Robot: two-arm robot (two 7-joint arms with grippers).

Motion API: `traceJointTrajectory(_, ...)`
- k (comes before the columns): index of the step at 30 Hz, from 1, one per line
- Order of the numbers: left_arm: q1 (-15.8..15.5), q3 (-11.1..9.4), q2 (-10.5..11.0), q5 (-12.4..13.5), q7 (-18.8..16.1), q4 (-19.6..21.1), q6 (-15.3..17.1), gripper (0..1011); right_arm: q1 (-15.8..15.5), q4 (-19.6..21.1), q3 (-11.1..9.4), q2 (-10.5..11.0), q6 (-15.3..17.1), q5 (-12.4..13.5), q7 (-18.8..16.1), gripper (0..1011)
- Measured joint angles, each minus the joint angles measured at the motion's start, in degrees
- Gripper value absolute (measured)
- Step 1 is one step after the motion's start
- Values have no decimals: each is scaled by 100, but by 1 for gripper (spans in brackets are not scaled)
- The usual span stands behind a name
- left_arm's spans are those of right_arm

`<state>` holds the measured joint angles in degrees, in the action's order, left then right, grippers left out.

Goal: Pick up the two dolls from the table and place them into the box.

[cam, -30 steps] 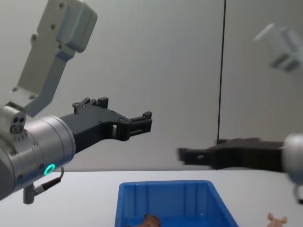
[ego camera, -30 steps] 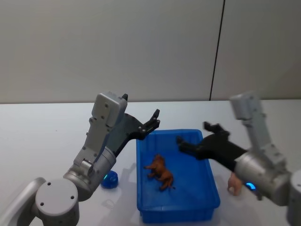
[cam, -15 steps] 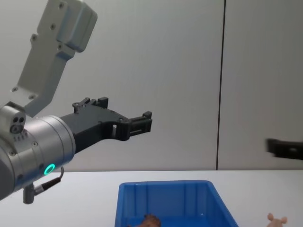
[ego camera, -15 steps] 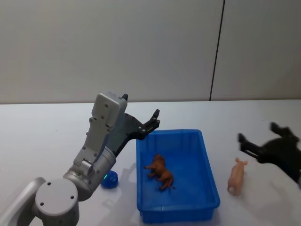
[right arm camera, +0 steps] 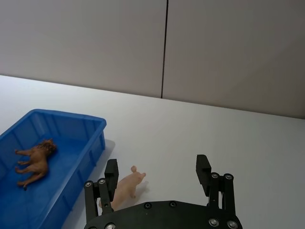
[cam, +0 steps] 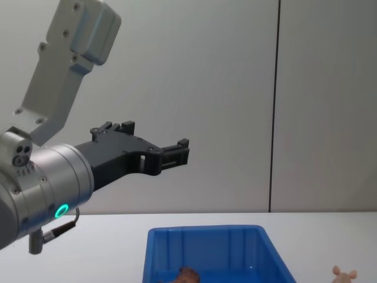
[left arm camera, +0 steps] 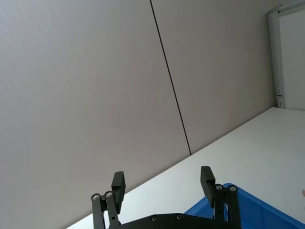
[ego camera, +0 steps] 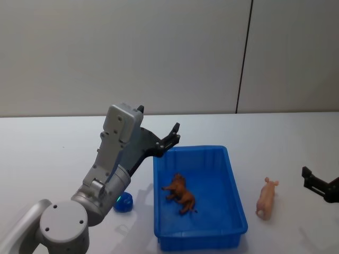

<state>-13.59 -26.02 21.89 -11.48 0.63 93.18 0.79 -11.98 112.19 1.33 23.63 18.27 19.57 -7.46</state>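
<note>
Left claw (ego camera: 175,133): fingers apart, empty, hung above the box's far-left corner. Box (ego camera: 200,233): blue, sat on the white surface (ego camera: 53,159). Brown doll (ego camera: 180,193): lay inside it. Pink doll (ego camera: 266,198): lay on the surface just right of the box; looked light, rigid and smooth, best pinched across its trunk. Right claw (right arm camera: 157,167): fingers apart, empty, low, near the pink doll.

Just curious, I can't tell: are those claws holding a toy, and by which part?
Nothing. Left gripper and right gripper are open and empty. The pink doll lies on the table.
</note>
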Motion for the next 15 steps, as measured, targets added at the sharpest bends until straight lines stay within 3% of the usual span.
traceJointTrajectory(15,0,0,0,0,0,0,0,1001,186,-285,218,-84,111,-15,-475,1001)
